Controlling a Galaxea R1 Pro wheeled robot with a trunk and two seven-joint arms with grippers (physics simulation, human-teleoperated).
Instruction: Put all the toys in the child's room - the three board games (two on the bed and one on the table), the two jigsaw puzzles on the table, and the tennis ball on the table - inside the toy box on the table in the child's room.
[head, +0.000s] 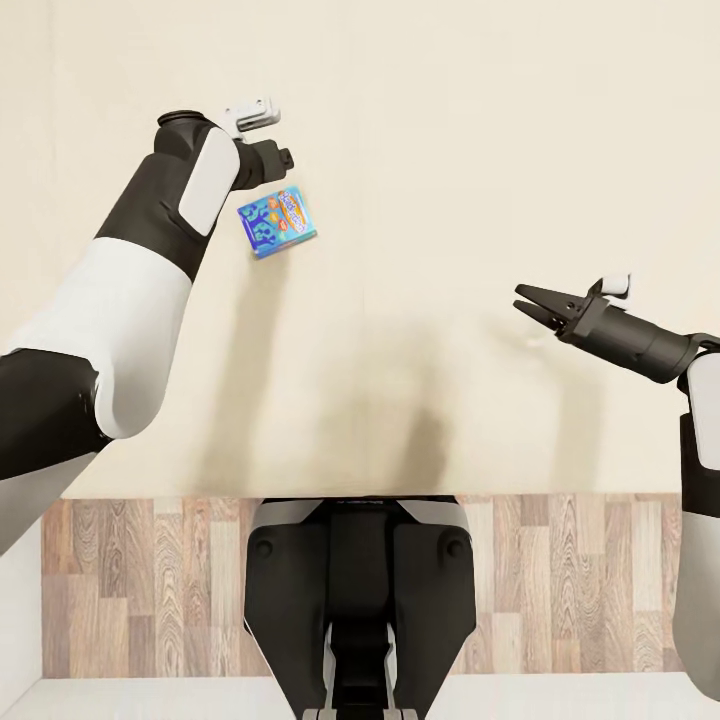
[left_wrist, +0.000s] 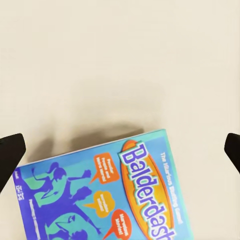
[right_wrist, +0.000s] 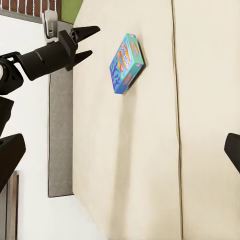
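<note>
Lying flat on the bed (head: 450, 200), board game (head: 276, 224) just beside spread left end effector (right_wrist: 90, 42)

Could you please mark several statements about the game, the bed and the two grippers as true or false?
1. A board game lies on the bed. True.
2. The left gripper is shut on the game. False: its jaws are open near the game, which lies ungripped on the bed.
3. The right gripper holds a tennis ball. False: its jaws are open and empty, over bare mattress.
4. The game's lid reads "Balderdash". True.
5. The game is red and black. False: it is blue with orange print.
</note>
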